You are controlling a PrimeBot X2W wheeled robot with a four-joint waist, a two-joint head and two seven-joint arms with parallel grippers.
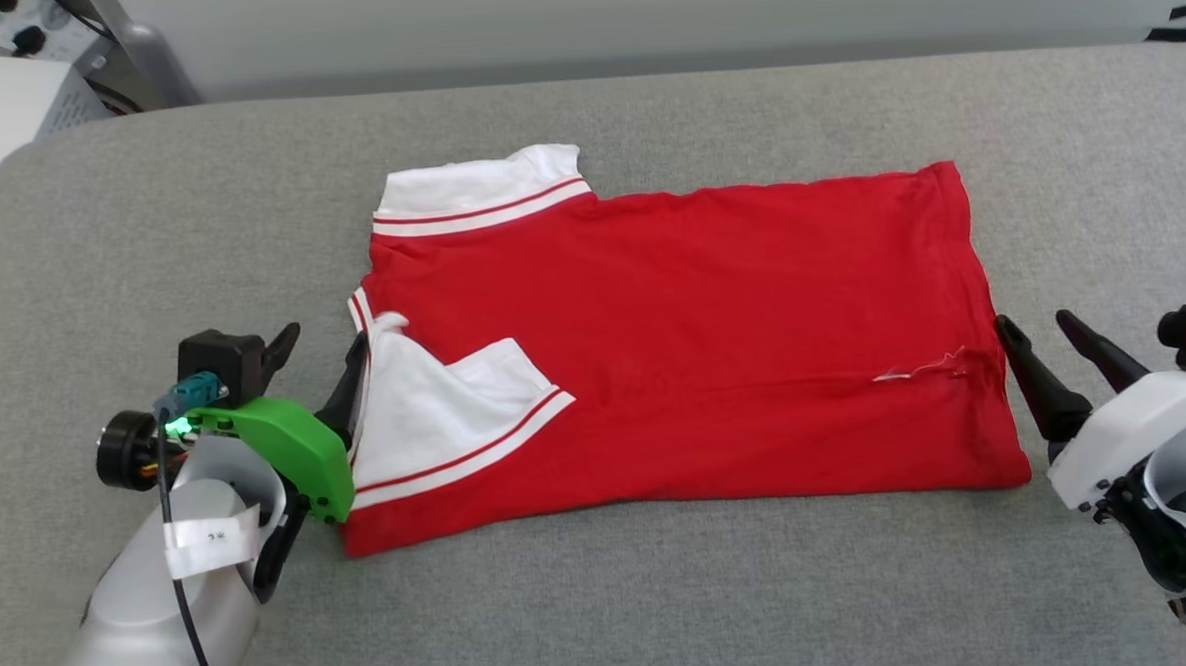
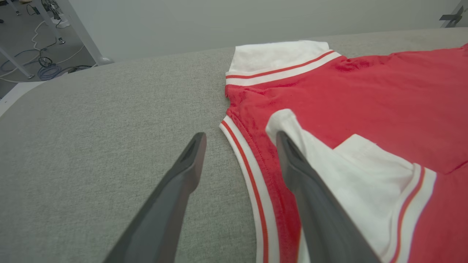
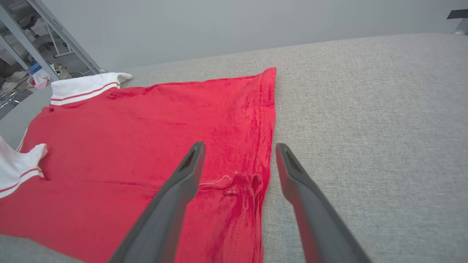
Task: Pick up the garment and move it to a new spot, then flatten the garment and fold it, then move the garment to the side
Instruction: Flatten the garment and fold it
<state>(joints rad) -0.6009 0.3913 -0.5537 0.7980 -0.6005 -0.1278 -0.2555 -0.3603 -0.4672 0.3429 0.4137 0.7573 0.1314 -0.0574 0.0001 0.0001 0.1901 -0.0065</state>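
- The garment [image 1: 674, 349] lies flat on the grey tabletop [image 1: 604, 593], right in front of me. Its long axis runs straight across from 9 o'clock to 3 o'clock.
- The neck end is at 9 o'clock and the hem [image 1: 971, 286] is at 3 o'clock.
- My left hand [image 1: 328, 337] sits at the neck end, released, with its fingers spread wide. One finger lies over the folded-in white sleeve [image 1: 437, 420] and the other over bare tabletop. The striped neck trim [image 2: 248, 171] runs between them, and nothing is pinched.
- My right hand [image 1: 1033, 319] is at the opposite end, also released and empty. In its wrist view one finger hangs over the red cloth by a small pucker with a loose thread [image 3: 234, 182]. The other finger is over bare tabletop, so the hem edge passes between them.
- From my left hand the body of the shirt lies toward 3 o'clock. From my right hand it lies toward 9 o'clock. Each hand is nearest its own short end, and neither is better placed for the middle.
- The far sleeve [image 1: 477, 193] sticks out past the long edge at 12 o'clock, not yet tucked in.
- I judge that the next fold turns on that crosswise axis. Either one short end is carried over toward the other, or both hands take the 6 o'clock long edge together.
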